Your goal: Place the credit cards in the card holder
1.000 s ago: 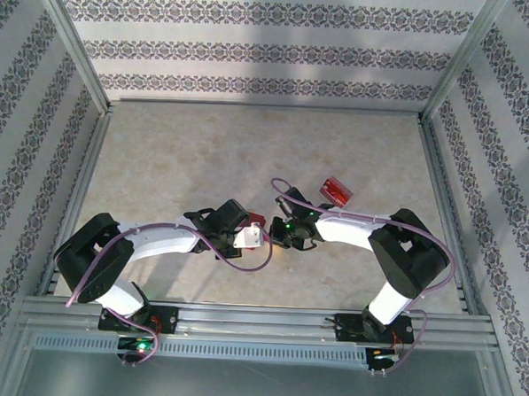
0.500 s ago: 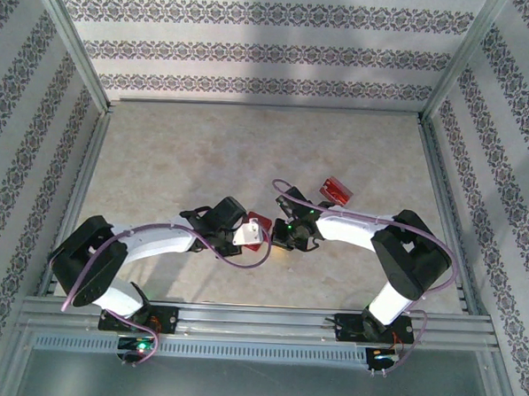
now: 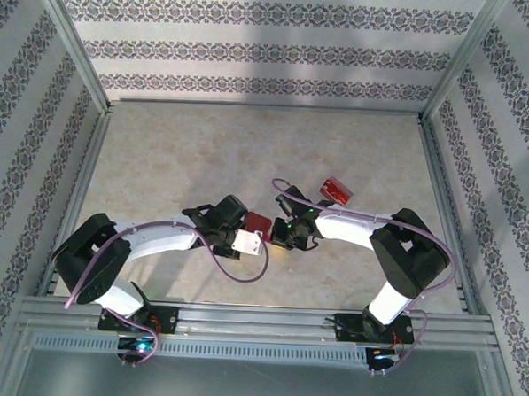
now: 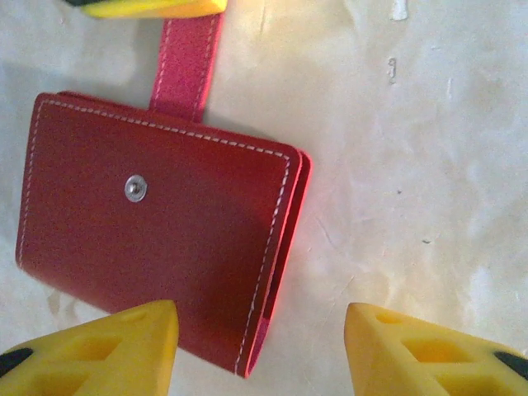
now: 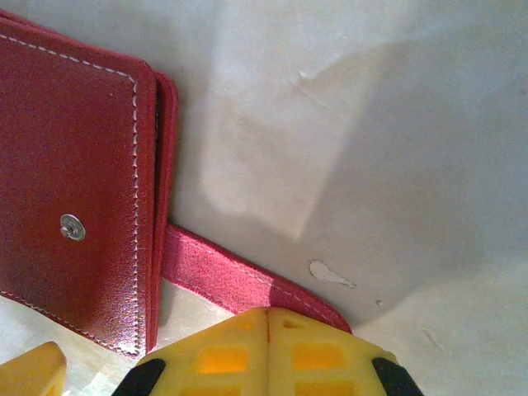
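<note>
Card holder (image 4: 157,239) lay folded between my two pincers

The card holder rested flat on the table (image 4: 429,165), closed, with its snap stud (image 4: 135,188) facing up and its clasp tab (image 5: 223,276) stretched out loose on the far side. My left pincer (image 4: 260,330) was released, jaws spread. One finger hung over the near corner of the leather and the other over bare table just beside the open edge, gripping nothing. My right pincer (image 5: 268,346) was clenched tight with its tips over the end of the tab. I could not tell whether it pinched the tab or merely pinned it. The credit cards (image 3: 336,188) lay well apart, farther back on the table behind my right arm.

I judged the holder light and limp, stitched leather that would flex and flop at the fold rather than lift as a board, and grippy enough not to slide between pads. The best hold looked like the open edge, where one flap could be peeled up, with the tab as an anchor. The cards I took for thin, stiff and slick, hard to pick off a flat surface except by an edge or corner.
</note>
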You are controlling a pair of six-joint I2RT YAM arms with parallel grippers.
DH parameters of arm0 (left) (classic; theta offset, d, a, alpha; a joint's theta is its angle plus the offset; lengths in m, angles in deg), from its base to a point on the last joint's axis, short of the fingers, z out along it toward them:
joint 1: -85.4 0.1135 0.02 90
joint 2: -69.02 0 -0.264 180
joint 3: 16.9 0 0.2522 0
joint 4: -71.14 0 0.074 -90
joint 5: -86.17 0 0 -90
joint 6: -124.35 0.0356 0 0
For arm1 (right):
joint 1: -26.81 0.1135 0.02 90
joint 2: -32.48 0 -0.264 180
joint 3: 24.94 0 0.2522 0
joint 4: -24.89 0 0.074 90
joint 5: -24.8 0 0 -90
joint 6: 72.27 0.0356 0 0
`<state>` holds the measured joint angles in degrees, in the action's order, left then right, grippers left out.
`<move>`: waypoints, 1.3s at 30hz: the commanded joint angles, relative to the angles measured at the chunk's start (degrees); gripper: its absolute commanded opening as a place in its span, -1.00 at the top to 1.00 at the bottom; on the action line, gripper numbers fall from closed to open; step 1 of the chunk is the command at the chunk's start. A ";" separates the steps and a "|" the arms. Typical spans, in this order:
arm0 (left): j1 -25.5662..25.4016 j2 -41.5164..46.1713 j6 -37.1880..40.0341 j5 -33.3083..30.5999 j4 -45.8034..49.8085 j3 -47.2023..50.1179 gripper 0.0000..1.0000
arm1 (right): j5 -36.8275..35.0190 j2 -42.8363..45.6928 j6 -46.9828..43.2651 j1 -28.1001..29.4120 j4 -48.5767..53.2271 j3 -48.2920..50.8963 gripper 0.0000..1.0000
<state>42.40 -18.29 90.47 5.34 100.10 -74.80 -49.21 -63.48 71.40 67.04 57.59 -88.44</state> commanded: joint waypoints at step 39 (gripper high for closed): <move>4.51 -4.65 1.66 4.99 -5.00 -4.24 0.81 | -0.96 1.40 0.03 -0.28 0.17 1.40 1.00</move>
<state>46.18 -22.37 92.83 9.10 97.07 -78.21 -49.24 -63.11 71.42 67.06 56.17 -87.65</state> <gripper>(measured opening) 0.063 0.051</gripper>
